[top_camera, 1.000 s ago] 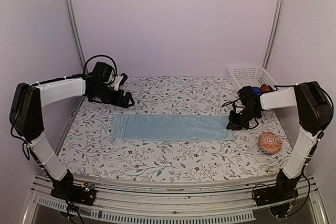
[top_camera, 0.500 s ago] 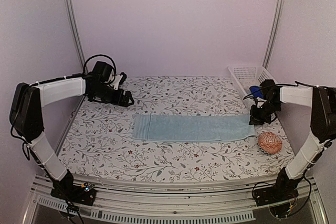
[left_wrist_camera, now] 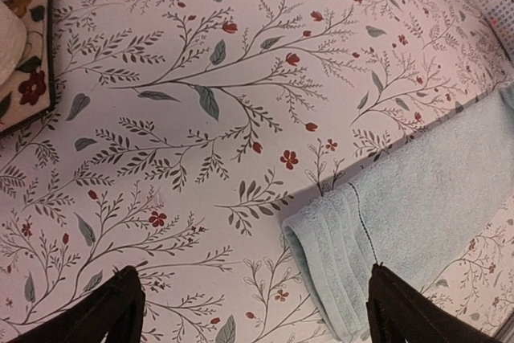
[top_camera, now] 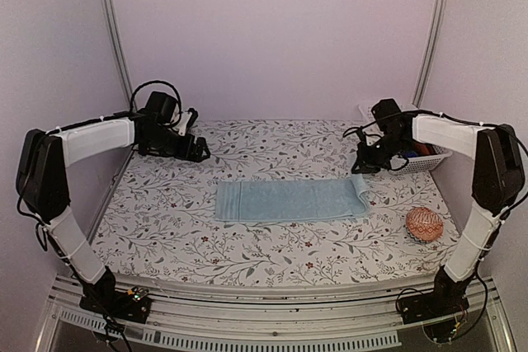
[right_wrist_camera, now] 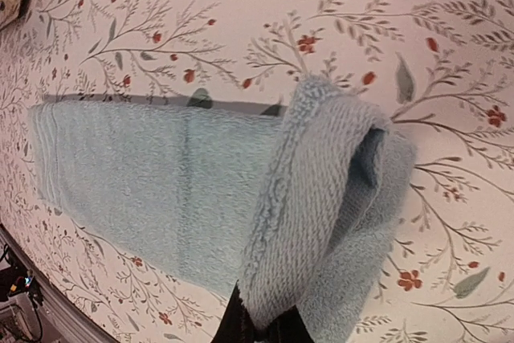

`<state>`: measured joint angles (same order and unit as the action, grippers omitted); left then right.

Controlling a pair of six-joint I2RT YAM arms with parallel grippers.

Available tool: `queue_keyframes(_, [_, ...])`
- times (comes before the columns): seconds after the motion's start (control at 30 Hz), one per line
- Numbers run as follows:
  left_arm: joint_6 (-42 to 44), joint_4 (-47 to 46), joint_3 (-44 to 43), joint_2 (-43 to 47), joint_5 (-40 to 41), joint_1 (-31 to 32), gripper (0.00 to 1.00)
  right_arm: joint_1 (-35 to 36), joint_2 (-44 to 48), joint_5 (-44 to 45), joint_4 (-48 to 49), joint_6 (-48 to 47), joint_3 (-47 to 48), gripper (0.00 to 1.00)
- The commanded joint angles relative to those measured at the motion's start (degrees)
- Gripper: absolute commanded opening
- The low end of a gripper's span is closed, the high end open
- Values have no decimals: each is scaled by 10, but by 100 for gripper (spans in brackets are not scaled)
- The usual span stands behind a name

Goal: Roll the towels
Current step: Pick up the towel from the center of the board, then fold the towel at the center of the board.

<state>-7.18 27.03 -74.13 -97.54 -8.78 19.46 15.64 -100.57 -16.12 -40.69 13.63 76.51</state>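
Note:
A pale light blue towel (top_camera: pixel 289 201) lies as a long folded strip across the middle of the floral table. My right gripper (top_camera: pixel 360 167) is shut on its right end and holds that end lifted and curled over the strip. In the right wrist view the raised end (right_wrist_camera: pixel 337 190) hangs from my right gripper (right_wrist_camera: pixel 269 331), with the flat part of the towel (right_wrist_camera: pixel 144 174) stretching away to the left. My left gripper (top_camera: pixel 200 152) hovers open at the back left, apart from the towel. In its view the towel's left end (left_wrist_camera: pixel 401 222) lies by the right finger of my left gripper (left_wrist_camera: pixel 255 311).
An orange-pink patterned ball (top_camera: pixel 424 224) sits near the table's front right. A white mesh basket (top_camera: pixel 388 113) stands at the back right, partly hidden behind my right arm, with something blue and something dark red in it. Walls close in left, right and behind.
The right gripper dragged the towel to the right, then swung back and left, lifting the towel's right end over the strip. The left arm has barely moved.

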Motion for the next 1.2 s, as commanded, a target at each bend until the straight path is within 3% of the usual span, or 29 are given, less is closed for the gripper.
queue_keyframes(0.0, [-8,5,-12,-10,16,2,97,65,-51,-66,-13,19,72,2])
queue_keyframes(0.53, [-27,18,-56,-33,28,-3,97,208,-220,-127,-37,28,310,2])
queue_keyframes(1.17, [-27,20,-49,-33,45,-3,97,257,-298,-149,-43,36,419,2])
